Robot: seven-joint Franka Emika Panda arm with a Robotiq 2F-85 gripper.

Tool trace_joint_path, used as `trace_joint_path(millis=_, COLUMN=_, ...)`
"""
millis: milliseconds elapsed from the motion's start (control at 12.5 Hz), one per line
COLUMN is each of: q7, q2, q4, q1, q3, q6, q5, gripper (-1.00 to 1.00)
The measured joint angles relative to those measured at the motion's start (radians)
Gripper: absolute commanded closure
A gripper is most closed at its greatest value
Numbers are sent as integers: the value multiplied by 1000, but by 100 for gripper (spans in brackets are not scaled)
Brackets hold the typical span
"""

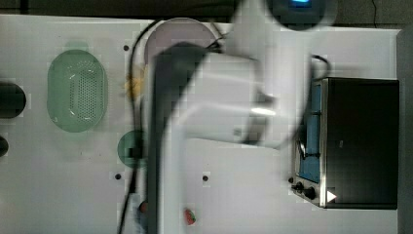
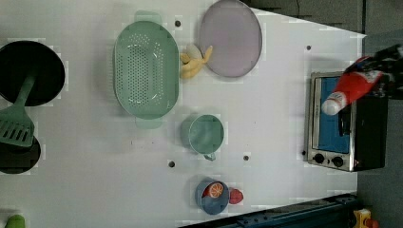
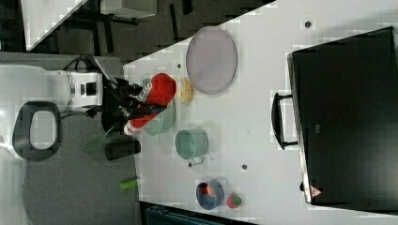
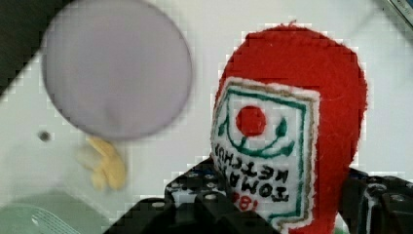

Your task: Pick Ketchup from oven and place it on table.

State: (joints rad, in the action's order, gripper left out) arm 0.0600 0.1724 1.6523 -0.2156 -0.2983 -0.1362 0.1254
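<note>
My gripper (image 4: 287,212) is shut on the Ketchup (image 4: 292,131), a red bottle with a white-and-green label, and holds it in the air. In the left view the Ketchup (image 2: 354,89) hangs tilted over the front of the oven (image 2: 368,133), white cap toward the table (image 2: 266,123), with the gripper (image 2: 378,76) at its base. The right view shows the Ketchup (image 3: 157,93) and gripper (image 3: 136,101) well above the table (image 3: 263,108), away from the black oven (image 3: 347,117). In the top view my arm covers the bottle beside the oven (image 1: 363,141).
On the table are a purple plate (image 2: 230,38), bananas (image 2: 192,64), a green colander (image 2: 145,69), a green mug (image 2: 204,134), a blue bowl (image 2: 211,195) with a strawberry (image 2: 236,195) beside it, and a black pan (image 2: 28,71) with a green spatula (image 2: 16,126).
</note>
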Motion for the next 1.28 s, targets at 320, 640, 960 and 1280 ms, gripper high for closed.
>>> trace_joint_path(millis=320, q7=-113, q2=0, q4=185, q1=-63, q3=52, q6=-64, q5=-57, gripper=-24)
trace_joint_path(millis=640, q7=-194, q2=24, q4=375, q1=-84, q3=41, q6=-281, q5=-69, gripper=-24)
trace_joint_path(millis=960, q7=-207, q2=100, q4=520, q1=-32, q3=40, q6=-507, q5=-59, gripper=-24)
trace_joint_path(millis=1280, q7=-240, q2=215, q4=561, q1=-33, q3=30, q6=-688, q5=-33, gripper=-71)
